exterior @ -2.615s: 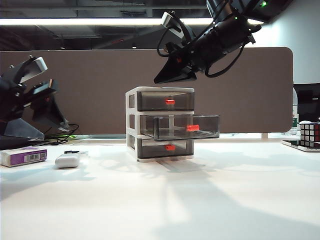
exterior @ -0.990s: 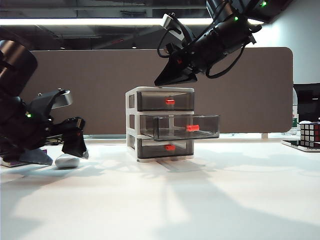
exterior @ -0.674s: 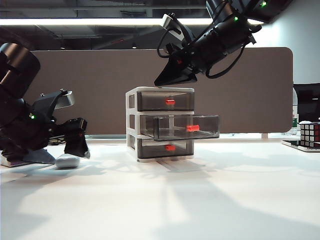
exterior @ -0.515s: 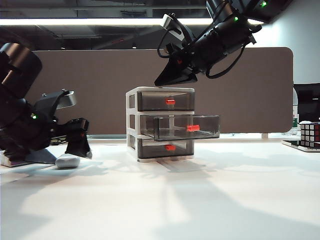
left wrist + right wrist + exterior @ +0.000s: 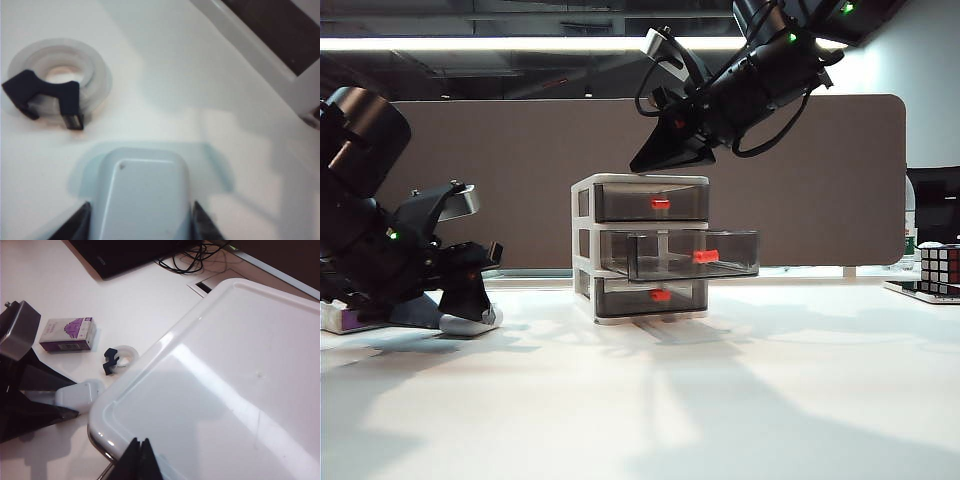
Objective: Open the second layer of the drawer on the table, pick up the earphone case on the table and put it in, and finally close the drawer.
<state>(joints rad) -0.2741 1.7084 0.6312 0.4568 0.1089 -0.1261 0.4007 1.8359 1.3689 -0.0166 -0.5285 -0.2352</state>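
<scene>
The white earphone case [image 5: 142, 195] lies on the white table [image 5: 720, 400] at the far left. My left gripper [image 5: 141, 220] is down over it, one black fingertip pressed against each side, shut on the case. In the exterior view only a sliver of the earphone case [image 5: 472, 323] shows under the left gripper [image 5: 470, 305]. The drawer [image 5: 585, 250] stands mid-table, its second layer [image 5: 692, 255] pulled out with the orange-red handle to the front. Above the unit's white top [image 5: 240, 370], my right gripper [image 5: 140, 460] hovers shut and holds nothing; it also shows from outside as the right gripper [image 5: 645, 163].
A clear tape ring with a black clip [image 5: 57, 82] lies just beyond the case. A purple-and-white box [image 5: 67, 334] sits behind the left arm. A Rubik's cube [image 5: 940, 268] stands at the far right edge. A brown partition [image 5: 520, 180] closes the back.
My left arm has come down from a raised pose at the far left onto the earphone case, and its jaws have closed in on the case's sides. The right arm has kept still.
</scene>
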